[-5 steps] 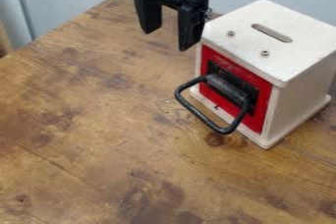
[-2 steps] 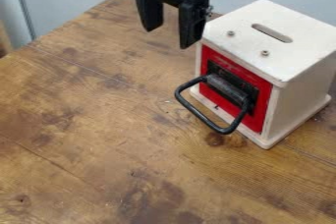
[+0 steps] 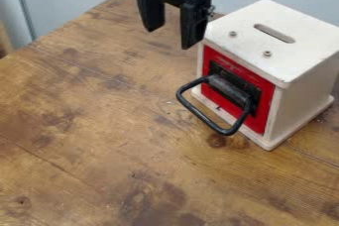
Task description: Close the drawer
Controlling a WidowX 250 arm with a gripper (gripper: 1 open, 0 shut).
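Nothing is shifting since a second ago: end effector [image 3: 175,27] is hanging released above the tabletop [image 3: 93,121], left of the box [image 3: 284,56], whose drawer [image 3: 236,89] is sitting nearly shut.

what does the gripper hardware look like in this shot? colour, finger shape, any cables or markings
The gripper is all black: a blocky body at the top edge of the picture, with two long, flat, tapering jaws hanging from it, slanted at the tips. The finish looks matte. No cables, labels or markings can be made out at this resolution, and the arm above it is cut off by the frame.
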